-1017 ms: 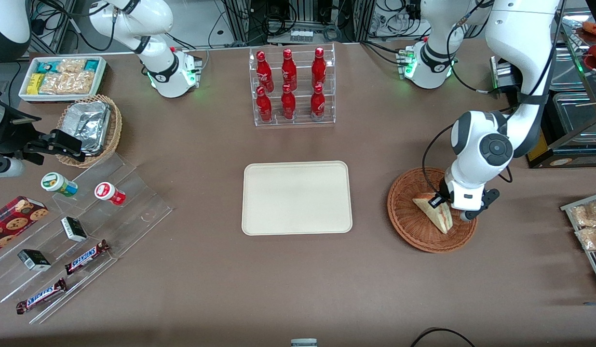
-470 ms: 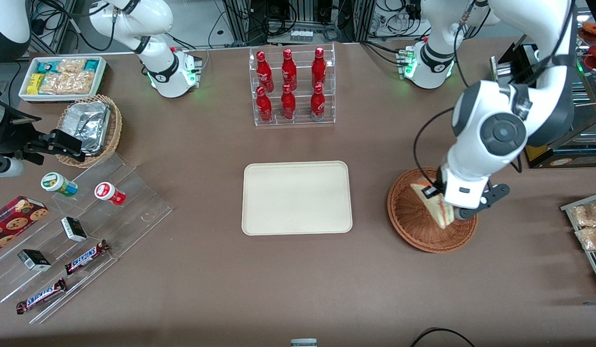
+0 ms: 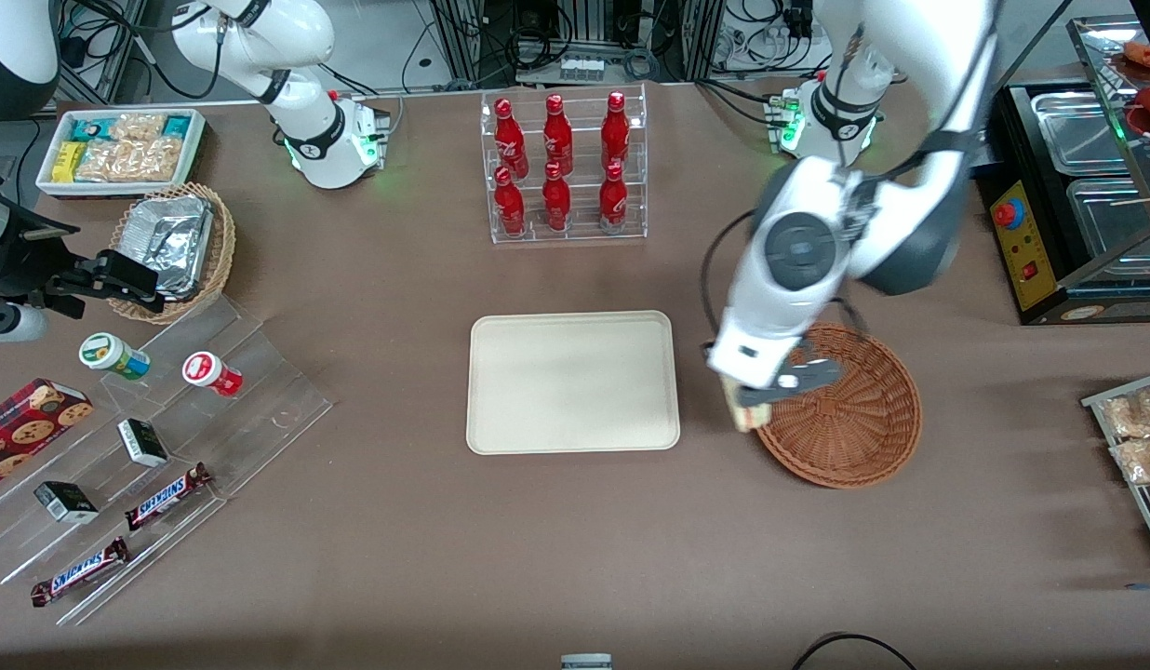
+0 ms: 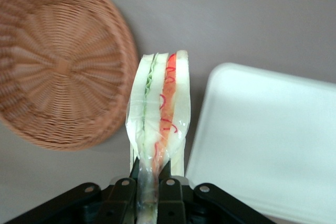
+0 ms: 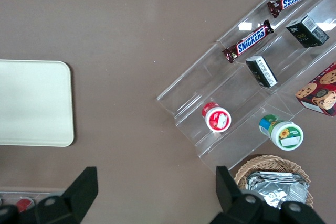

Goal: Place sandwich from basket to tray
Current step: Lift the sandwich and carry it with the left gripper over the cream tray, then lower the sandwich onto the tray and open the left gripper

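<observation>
Sandwich [image 4: 159, 103] in transit: we caught the wrapped wedge held above bare table, just clear of the basket [image 3: 849, 419] and just short of the tray [image 3: 572, 381]. Reading across the front view with the tray as our mark, the cream tray lay bare at the middle of the table. Beside it, toward the working arm's end, hung the gripper [image 4: 148, 184], pinching the sandwich by its thin upper edge. Next came the reddish-brown wicker basket, with nothing in it. In the wrist view we saw the two black fingers [image 4: 169, 191] pressed against the wrapper, and the wedge stood on edge with its green and orange-red layers facing the camera. That grip, we judged, kept the bread from being crushed. The lift looked done; the carry and set-down remained.
</observation>
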